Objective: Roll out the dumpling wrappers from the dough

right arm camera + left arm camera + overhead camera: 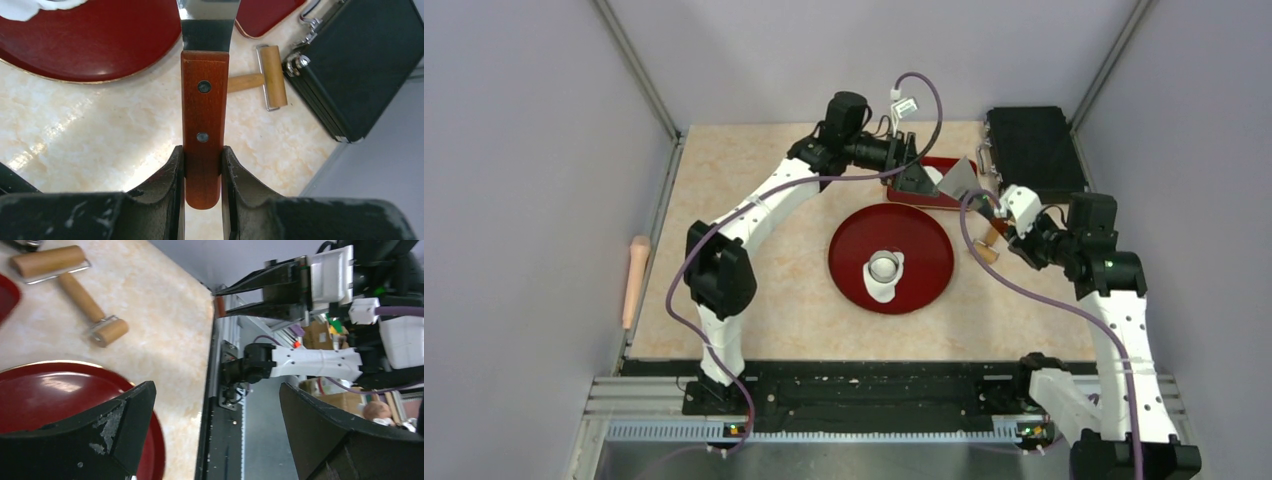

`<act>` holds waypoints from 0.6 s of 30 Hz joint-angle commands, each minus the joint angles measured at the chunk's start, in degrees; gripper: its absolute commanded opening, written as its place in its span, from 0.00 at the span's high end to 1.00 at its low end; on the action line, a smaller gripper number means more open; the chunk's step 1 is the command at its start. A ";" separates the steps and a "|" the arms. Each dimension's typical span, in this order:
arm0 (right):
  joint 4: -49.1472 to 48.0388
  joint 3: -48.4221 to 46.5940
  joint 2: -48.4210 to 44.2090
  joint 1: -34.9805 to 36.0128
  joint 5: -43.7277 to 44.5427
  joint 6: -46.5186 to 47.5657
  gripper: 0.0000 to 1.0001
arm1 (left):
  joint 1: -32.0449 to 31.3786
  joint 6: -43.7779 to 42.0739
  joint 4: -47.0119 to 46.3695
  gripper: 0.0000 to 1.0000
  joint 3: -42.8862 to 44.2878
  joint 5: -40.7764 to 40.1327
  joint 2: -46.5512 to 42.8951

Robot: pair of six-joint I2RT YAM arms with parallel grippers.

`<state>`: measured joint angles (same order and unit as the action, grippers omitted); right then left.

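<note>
Tabletop [100, 120]; dough [30, 7] (on plate [100, 45]) beyond right claw [202, 165]

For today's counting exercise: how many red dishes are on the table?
2. The round red plate lies in the middle; the rectangular red tray sits behind it, partly covered by the left tool.

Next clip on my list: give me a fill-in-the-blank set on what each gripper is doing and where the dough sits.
1. The right gripper is shut on the scraper by its wooden ____.
2. The left gripper is ____ and holds nothing.
3. The dough lies on the round ____ tray.
4. A metal ring rests on top of the ____.

Missing words: handle; open; red; dough.
</note>
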<state>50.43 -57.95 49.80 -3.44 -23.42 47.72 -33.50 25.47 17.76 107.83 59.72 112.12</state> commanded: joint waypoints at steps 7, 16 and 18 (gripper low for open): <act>-4.55 1.64 -0.70 9.08 2.45 -5.01 1.00 | -3.71 -0.65 0.16 0.08 3.45 -0.01 3.12; -6.37 1.14 0.43 15.87 8.70 -5.87 1.00 | -3.95 -7.00 7.53 1.00 6.41 -4.40 4.91; -7.23 0.57 0.63 15.87 9.01 -7.19 0.98 | -3.71 -8.57 8.83 1.00 6.24 -5.05 4.51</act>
<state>47.83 -55.75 50.59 11.53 -15.59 43.20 -37.56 23.44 24.12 111.70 57.82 117.75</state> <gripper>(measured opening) 0.213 0.017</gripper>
